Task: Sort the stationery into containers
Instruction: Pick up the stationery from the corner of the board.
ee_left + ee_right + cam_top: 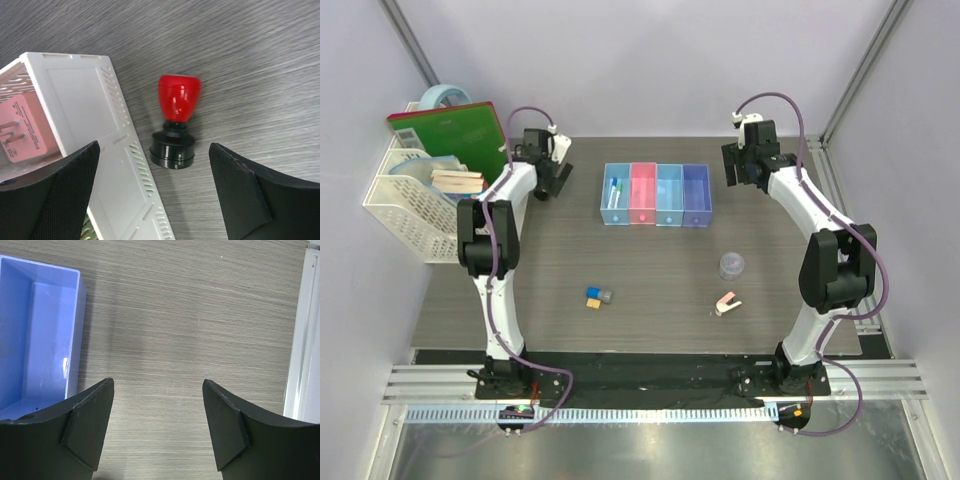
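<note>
The four joined bins (655, 196) stand at the back middle of the table. Two pens (614, 189) lie in the leftmost light blue bin. A red-and-black knob (175, 122) stands upright on the table beside the white basket wall (100, 135). My left gripper (154, 167) is open just short of the knob, one finger over the basket wall. It also shows in the top view (549, 186). My right gripper (157, 387) is open and empty over bare table, right of the purple-blue bin (45, 330). Blue, yellow and grey blocks (597, 297), a grey tub (731, 265) and a pink-white clip (726, 304) lie nearer the front.
The white mesh basket (412, 215) at the back left holds notebooks, a green book (455, 130) and a light blue tape roll (445, 97). A white frame rail (305, 335) runs along the table's right edge.
</note>
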`<action>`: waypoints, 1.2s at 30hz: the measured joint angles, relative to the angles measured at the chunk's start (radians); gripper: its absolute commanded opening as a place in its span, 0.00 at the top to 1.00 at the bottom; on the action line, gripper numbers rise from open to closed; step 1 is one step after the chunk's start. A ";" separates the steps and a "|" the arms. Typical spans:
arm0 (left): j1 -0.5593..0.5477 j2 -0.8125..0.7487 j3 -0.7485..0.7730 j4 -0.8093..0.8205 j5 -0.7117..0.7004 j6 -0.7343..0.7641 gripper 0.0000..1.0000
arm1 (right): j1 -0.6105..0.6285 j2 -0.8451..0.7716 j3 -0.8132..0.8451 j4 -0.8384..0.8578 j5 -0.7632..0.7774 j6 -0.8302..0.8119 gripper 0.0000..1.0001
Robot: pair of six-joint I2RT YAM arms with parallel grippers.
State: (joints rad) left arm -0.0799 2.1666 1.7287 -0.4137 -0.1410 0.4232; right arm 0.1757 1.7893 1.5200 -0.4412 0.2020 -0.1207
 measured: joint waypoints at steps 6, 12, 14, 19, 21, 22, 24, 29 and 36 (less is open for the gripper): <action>0.016 0.032 0.033 -0.028 0.032 0.015 0.12 | 0.000 0.000 -0.010 -0.001 -0.003 0.003 0.23; 0.013 0.074 0.037 -0.051 0.056 0.031 0.15 | 0.000 -0.008 -0.010 -0.001 -0.003 0.004 0.23; 0.013 0.077 0.038 -0.052 0.057 0.031 0.17 | 0.000 -0.013 -0.010 0.000 -0.003 0.004 0.23; 0.016 0.080 0.039 -0.051 0.060 0.031 0.23 | 0.000 -0.016 -0.010 -0.001 -0.004 0.008 0.24; 0.016 0.082 0.039 -0.051 0.058 0.031 0.23 | 0.000 -0.016 -0.010 0.000 -0.005 0.011 0.24; 0.017 0.084 0.042 -0.051 0.057 0.031 0.23 | 0.000 -0.016 -0.010 -0.001 -0.005 0.014 0.24; 0.017 0.089 0.049 -0.050 0.055 0.032 0.25 | 0.000 -0.016 -0.010 -0.001 -0.006 0.014 0.24; 0.019 0.096 0.055 -0.046 0.054 0.031 0.31 | 0.000 -0.016 -0.010 -0.001 -0.006 0.014 0.24; 0.023 0.098 0.055 -0.047 0.053 0.031 0.34 | 0.000 -0.034 -0.011 -0.001 -0.005 0.014 0.24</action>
State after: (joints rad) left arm -0.0570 2.2642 1.7840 -0.4603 -0.0883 0.4545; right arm 0.1757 1.7550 1.5089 -0.4419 0.1970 -0.1066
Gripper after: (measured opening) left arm 0.669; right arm 0.764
